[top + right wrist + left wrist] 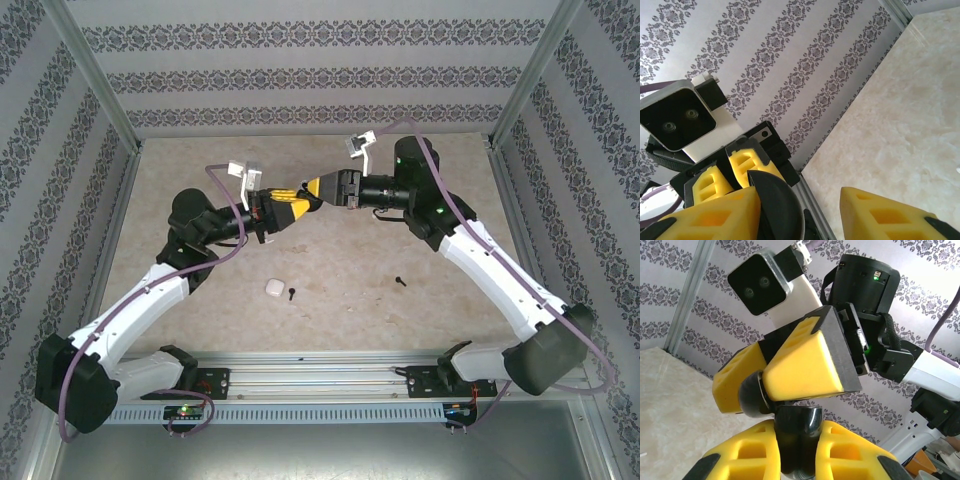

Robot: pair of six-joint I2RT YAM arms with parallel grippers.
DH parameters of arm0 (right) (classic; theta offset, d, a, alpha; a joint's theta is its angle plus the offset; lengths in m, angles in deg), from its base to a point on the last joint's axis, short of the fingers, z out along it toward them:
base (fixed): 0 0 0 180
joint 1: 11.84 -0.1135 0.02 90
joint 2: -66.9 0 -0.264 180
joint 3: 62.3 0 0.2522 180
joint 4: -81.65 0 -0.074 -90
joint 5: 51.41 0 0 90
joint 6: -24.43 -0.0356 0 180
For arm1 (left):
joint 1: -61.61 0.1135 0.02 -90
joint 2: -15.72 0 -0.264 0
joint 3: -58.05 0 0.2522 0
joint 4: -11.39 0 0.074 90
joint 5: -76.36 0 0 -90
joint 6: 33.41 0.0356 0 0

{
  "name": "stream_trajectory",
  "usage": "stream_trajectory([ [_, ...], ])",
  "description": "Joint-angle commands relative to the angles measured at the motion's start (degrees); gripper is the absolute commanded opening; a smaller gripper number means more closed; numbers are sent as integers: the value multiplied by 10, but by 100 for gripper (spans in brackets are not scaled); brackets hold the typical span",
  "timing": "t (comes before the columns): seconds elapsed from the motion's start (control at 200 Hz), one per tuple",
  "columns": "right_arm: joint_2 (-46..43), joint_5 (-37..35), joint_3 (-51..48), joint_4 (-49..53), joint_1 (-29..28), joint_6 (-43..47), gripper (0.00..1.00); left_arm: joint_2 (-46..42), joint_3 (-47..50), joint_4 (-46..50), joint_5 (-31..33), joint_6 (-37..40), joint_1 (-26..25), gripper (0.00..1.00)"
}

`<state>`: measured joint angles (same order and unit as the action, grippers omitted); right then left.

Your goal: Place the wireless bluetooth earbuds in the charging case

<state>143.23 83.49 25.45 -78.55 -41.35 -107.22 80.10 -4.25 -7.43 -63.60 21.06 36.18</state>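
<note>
A small white object lies on the table near the front. A black earbud (291, 294) rests right beside it, and a second earbud (400, 281) lies further right. Both grippers meet in the air above the table's middle. My left gripper (268, 207) (797, 429) is shut on the glossy black charging case with a rounded black part (751, 396) at its top. My right gripper (305, 190) (800, 205) stands open around that rounded part (777, 205), which leans on one finger only.
Patterned walls and metal posts (95, 75) enclose the beige table (350, 330). The arm bases sit on the rail (320, 375) at the near edge. Each wrist camera (760, 282) (677, 120) shows in the other arm's view.
</note>
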Motion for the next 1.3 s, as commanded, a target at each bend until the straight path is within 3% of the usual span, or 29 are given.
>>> stream_trajectory([
  [0.0,9,-18,3,21,7,3,44,-19,8,-53,-22,17,-5,0],
  [0.215,13,-8,16,19,10,-28,48,-28,27,-37,-1,34,-3,0],
  [0.455,-4,-24,36,72,7,-25,50,-78,66,54,66,99,3,0],
  [0.665,-24,-73,5,104,1,-30,51,-146,106,137,137,149,6,0],
  [0.864,-16,-141,-50,156,-3,-32,50,-208,124,225,164,195,7,0],
  [1.039,37,-194,-70,204,-33,-42,49,-246,120,278,180,221,7,0],
  [1.294,189,-202,-51,226,-91,-52,43,-276,103,353,192,261,7,0],
])
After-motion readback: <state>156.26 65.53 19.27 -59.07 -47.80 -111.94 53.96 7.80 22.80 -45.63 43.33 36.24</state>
